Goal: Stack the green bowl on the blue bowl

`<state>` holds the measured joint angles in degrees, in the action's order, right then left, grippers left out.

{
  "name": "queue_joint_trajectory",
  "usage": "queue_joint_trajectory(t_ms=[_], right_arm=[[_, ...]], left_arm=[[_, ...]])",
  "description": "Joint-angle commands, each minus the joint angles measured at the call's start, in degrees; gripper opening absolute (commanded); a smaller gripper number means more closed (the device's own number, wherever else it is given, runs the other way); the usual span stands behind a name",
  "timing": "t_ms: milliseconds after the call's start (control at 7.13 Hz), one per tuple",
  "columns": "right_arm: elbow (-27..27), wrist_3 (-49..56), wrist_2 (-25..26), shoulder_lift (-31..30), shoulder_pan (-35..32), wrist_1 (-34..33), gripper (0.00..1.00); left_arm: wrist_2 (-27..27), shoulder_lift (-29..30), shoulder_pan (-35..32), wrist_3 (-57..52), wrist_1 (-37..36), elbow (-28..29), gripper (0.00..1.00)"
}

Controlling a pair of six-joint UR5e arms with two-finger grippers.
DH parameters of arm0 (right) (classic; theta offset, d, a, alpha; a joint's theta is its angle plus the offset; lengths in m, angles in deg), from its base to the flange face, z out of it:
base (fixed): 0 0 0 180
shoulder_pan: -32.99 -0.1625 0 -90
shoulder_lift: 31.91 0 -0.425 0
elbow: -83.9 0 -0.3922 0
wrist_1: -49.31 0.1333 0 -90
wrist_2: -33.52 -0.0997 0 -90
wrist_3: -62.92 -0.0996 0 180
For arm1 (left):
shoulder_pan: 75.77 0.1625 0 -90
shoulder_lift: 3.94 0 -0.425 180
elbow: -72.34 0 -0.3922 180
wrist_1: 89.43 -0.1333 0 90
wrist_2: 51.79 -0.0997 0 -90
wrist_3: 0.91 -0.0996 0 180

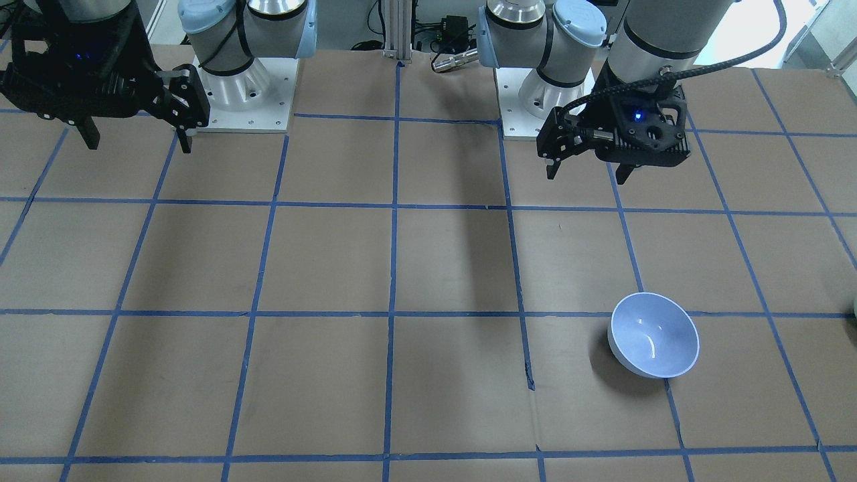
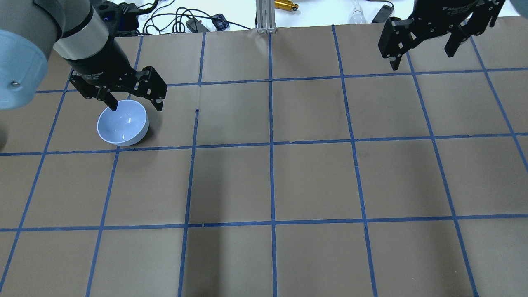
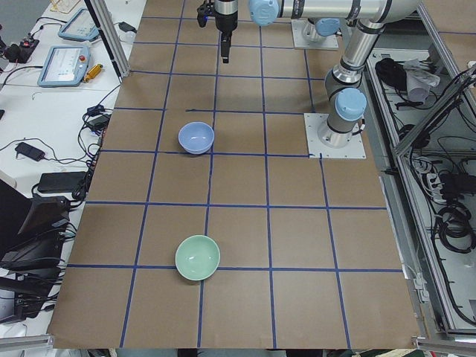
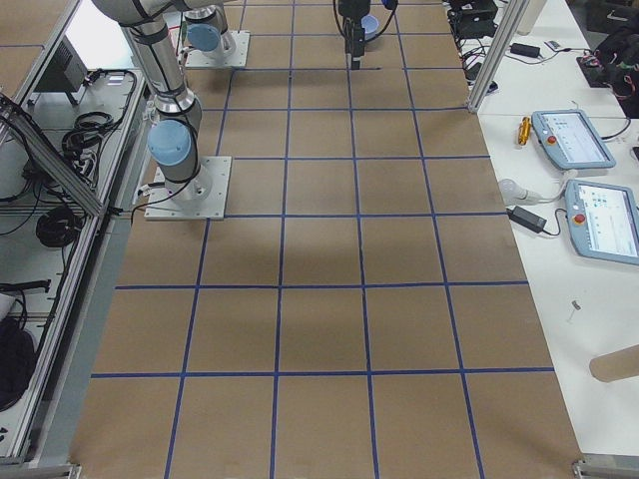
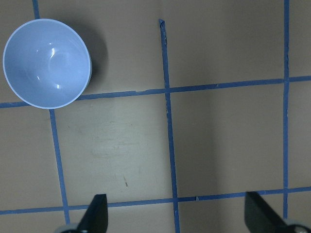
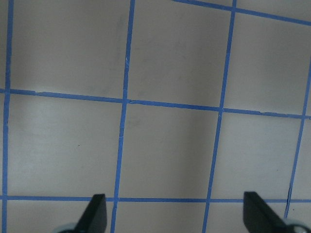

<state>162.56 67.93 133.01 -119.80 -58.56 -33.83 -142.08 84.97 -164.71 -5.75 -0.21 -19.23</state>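
Pickup of the green bowl (image 3: 197, 257) is the step in hand, and it is not yet begun, since neither gripper holds anything. Taken from the tabletop's (image 3: 297, 245) end edge on the robot's left, that bowl comes first. It sits upright and empty close to this end edge, somewhat nearer the operators' long edge than the robot's. Further along the table, well apart from it and roughly in line with it, the blue bowl (image 2: 123, 122) also stands upright and empty. The left gripper (image 2: 136, 106) hangs high above the table on the robot's side of the blue bowl, not over it, its jaws wide apart with nothing between them. Its wrist camera looks straight down on blue tape lines (image 5: 167, 121), with the blue bowl in one corner of the view. Farthest off, towards the opposite end edge, the right gripper (image 2: 421, 57) hangs high over the tabletop, jaws likewise apart and empty. By this layout the left arm looks the better placed for the job. It would need to swing out towards the left end edge and come down over the green bowl's rim with one finger inside and one outside. Then it would close, lift, carry the bowl back and centre it over the blue bowl before letting go.
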Motion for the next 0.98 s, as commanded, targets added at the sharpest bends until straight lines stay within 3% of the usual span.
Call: queue_joint_trajectory(t_ms=[0,841], right_arm=[[0.0,0.0,0.0,0.0,0.0,0.0,1.00],[0.0,0.0,0.0,0.0,0.0,0.0,1.00]], left_arm=[[-0.2,-0.4,0.0,0.0,0.1,-0.1,1.00],[-1.2,-0.9,0.3,-0.6,0.0,-0.2,1.00]])
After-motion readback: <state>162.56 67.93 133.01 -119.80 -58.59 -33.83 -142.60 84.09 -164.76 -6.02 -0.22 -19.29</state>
